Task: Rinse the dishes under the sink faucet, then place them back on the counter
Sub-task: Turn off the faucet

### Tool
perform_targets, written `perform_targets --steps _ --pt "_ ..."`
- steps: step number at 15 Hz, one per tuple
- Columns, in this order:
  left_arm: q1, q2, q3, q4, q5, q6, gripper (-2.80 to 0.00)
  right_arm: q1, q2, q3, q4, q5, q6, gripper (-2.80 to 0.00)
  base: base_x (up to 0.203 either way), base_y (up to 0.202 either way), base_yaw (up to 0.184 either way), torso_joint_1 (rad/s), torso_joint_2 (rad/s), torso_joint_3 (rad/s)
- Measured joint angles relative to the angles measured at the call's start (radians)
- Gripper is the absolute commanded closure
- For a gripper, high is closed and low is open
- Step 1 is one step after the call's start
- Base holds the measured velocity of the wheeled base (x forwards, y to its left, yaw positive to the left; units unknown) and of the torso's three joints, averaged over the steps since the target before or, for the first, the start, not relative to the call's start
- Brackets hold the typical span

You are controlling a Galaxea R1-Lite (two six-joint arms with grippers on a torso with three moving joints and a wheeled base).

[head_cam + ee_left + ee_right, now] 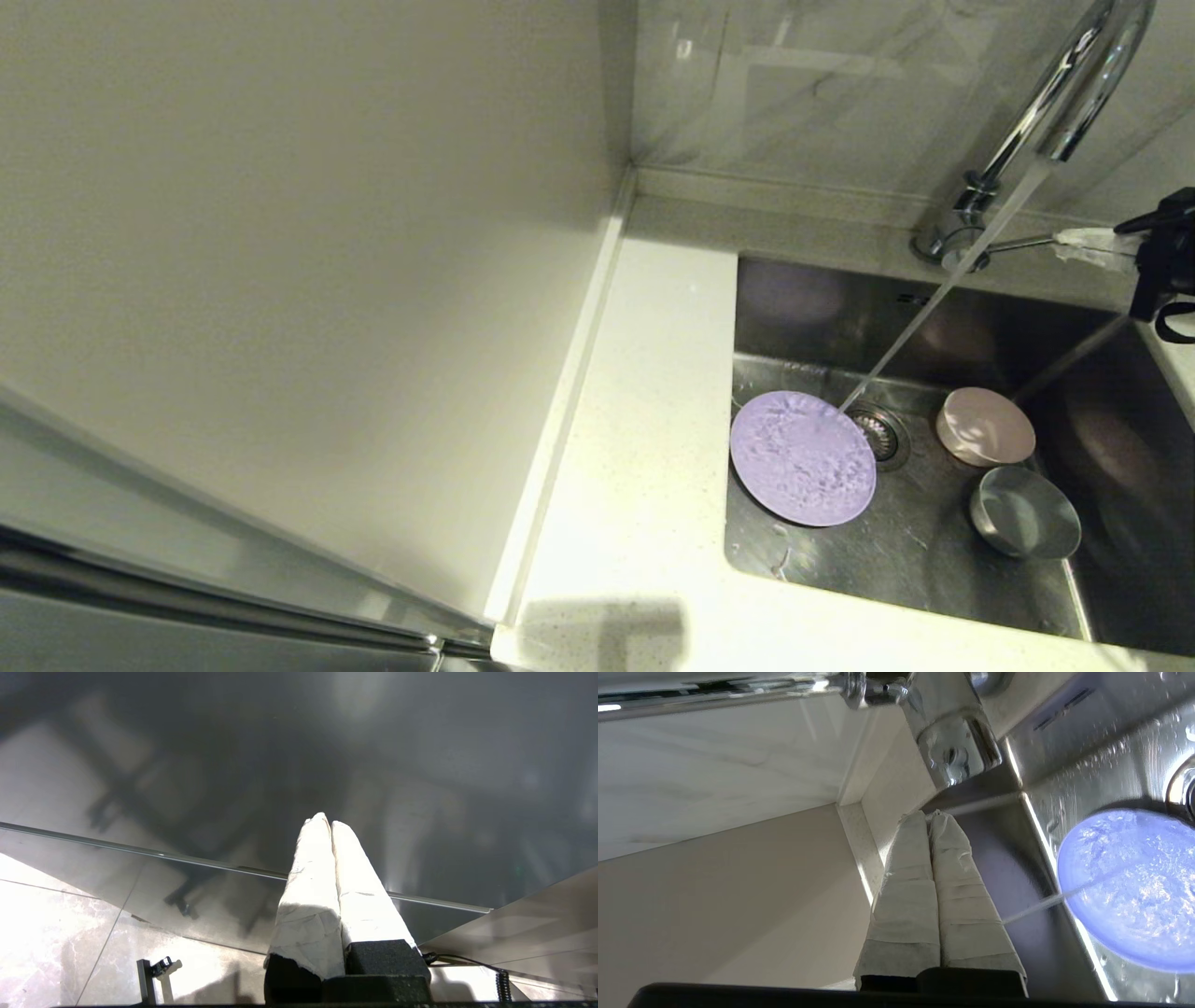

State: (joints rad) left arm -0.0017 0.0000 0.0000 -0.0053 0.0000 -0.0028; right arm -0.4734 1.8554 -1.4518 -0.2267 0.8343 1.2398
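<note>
Water runs from the chrome sink faucet in a slanting stream onto the lilac plate, which lies wet in the sink beside the drain. A pale pink bowl and a blue-grey bowl sit further right in the basin. My right gripper is shut and empty, its white-wrapped tips at the outer end of the faucet's thin lever. The right wrist view shows that gripper pointing at the faucet base, with the plate to one side. My left gripper is shut, empty and away from the sink.
The white speckled counter runs along the sink's left side and front. A beige wall panel rises to its left behind a raised lip. The drain strainer sits mid-basin. The left wrist view shows a dark glossy panel above a tiled floor.
</note>
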Motion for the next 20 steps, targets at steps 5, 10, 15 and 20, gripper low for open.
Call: perform_targets --steps 5,10,15,20 --pt "0.0 0.0 0.0 0.0 0.0 0.0 0.0 -0.002 0.049 -0.003 -0.132 0.0 0.001 0.0 0.0 0.0 0.0 0.0 0.0 0.0" --pt "0.0 0.0 0.0 0.0 0.0 0.0 0.0 -0.012 0.079 -0.004 -0.246 0.001 0.0 0.0 0.0 0.0 0.0 0.0 0.0 0.0" --pt "0.0 0.0 0.0 0.0 0.0 0.0 0.0 -0.015 0.096 -0.005 -0.327 0.032 0.011 0.0 0.0 0.0 0.0 0.0 0.0 0.0" --pt "0.0 0.0 0.0 0.0 0.0 -0.001 0.0 -0.013 0.115 -0.039 -0.404 0.065 0.102 0.0 0.0 0.0 0.0 0.0 0.0 0.0"
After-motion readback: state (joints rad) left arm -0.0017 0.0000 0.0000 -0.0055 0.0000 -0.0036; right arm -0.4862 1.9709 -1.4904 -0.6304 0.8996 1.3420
